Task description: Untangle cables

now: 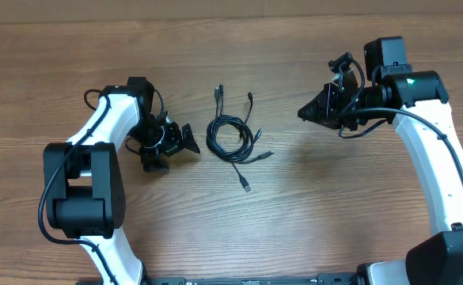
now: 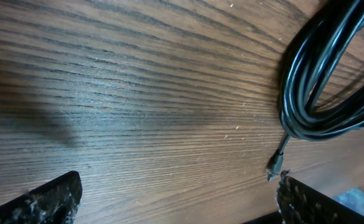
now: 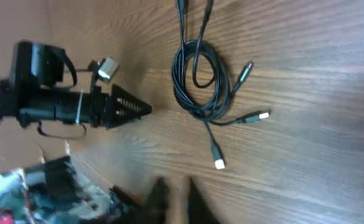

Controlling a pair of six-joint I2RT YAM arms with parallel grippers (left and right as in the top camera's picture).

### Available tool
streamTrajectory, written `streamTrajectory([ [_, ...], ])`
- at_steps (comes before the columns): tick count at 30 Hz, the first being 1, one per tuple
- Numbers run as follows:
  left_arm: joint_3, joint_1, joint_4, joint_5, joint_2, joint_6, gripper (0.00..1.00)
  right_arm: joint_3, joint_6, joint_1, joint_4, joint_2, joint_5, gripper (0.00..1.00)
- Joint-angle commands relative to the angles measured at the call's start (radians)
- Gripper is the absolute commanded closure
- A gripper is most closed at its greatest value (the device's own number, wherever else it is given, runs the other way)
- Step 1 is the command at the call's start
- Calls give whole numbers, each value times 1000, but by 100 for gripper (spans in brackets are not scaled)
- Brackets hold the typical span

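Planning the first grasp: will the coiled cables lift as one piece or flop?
Probably floppy: the cables are thin, loose loops, so would likely sag. Likely light; a push should slide them across the smooth table.

The cables — coil cropped by left-wrist view's right edge.

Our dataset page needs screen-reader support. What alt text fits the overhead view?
A loose coil of thin black cables lies on a wooden table, between the left gripper and the right gripper, neither touching it.
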Motion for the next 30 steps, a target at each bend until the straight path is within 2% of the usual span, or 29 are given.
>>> streamTrajectory([
  [1, 17, -1, 0, 8, 8, -13, 0, -18, 16, 26, 19, -2, -8, 42],
  [2, 17, -1, 0, 9, 8, -14, 0, -24, 16, 31, 22, -2, -8, 19],
  [3, 17, -1, -2, 10, 8, -13, 0, -39, 17, 41, 36, -2, -8, 0],
  [4, 17, -1, -5, 13, 8, -13, 2, -53, 17, 48, 51, -2, -8, 0],
  [6, 17, -1, -3, 18, 8, -13, 24, -80, 21, 62, 85, -1, -8, 0],
  [7, 17, -1, -1, 30, 8, -10, 29, -94, 44, 69, 101, -1, 2, 0],
  [9, 17, -1, 1, 60, 8, -2, 53, -132, 149, 85, 154, -1, 65, 0],
  [10, 17, -2, 3, 69, 8, -2, 62, -147, 191, 93, 172, -1, 91, 0],
  [12, 17, -2, 12, 74, 8, -11, 73, -172, 245, 109, 212, 0, 116, 0],
  [14, 17, -2, 26, 73, 8, -32, 96, -217, 301, 143, 290, 0, 118, 2],
  [18, 17, -35, 64, 68, 8, -51, 95, -281, 452, 227, 382, 18, 242, 12],
  [20, 17, -56, 79, 56, 8, -51, 96, -297, 499, 266, 407, 30, 289, 14],
  [23, 17, -103, 107, 31, 8, -52, 96, -310, 561, 337, 447, 55, 377, 23],
  [25, 17, -133, 126, -7, 8, -51, 96, -311, 620, 381, 456, 73, 443, 24],
  [26, 17, -158, 133, -65, 8, -51, 86, -311, 665, 412, 462, 90, 488, 25],
  [27, 17, -167, 135, -90, 8, -51, 83, -311, 689, 430, 467, 102, 516, 29],
  [28, 17, -177, 136, -117, 8, -51, 73, -312, 702, 442, 473, 112, 538, 31],
  [29, 17, -186, 139, -140, 8, -51, 66, -312, 719, 456, 482, 125, 566, 31],
  [30, 17, -195, 148, -159, 8, -51, 66, -312, 727, 470, 490, 138, 594, 31],
])
